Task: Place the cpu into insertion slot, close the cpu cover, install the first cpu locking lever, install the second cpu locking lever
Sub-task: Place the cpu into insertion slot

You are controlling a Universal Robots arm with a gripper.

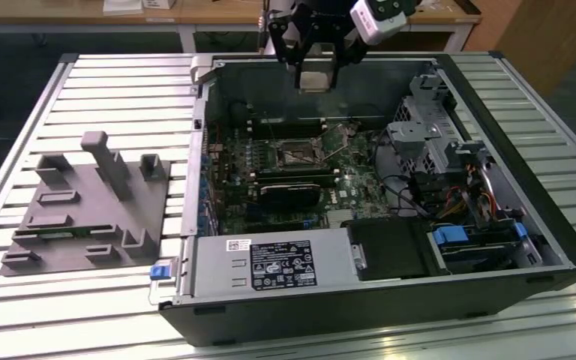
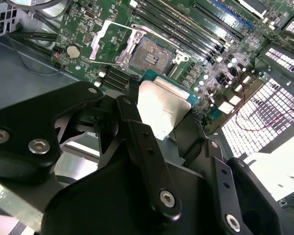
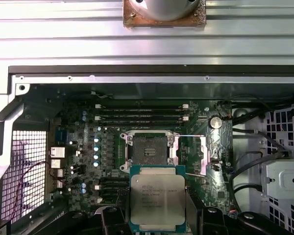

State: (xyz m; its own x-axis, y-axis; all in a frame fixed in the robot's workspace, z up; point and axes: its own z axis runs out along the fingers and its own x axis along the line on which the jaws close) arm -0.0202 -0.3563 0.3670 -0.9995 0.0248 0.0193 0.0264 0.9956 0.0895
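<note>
PROGRESS | gripper (image 1: 315, 75) is clamping the cpu (image 1: 315, 81) above the computer case (image 1: 348, 307) | insertion slot (image 1: 295, 154) is sitting empty | cpu cover (image 2: 95, 41) is standing open | all four steps pending

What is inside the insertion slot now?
Nothing: the insertion slot shows a bare dark centre, the cpu cover swung open beside it. The cpu, in the gripper above, hides none of its centre.

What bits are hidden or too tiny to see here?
- cpu: one end, second wrist view, hidden behind the gripper.
- cpu: one edge, first wrist view, cut off by the picture's edge.
- slot: its pins, exterior view, too small to make out.
</note>
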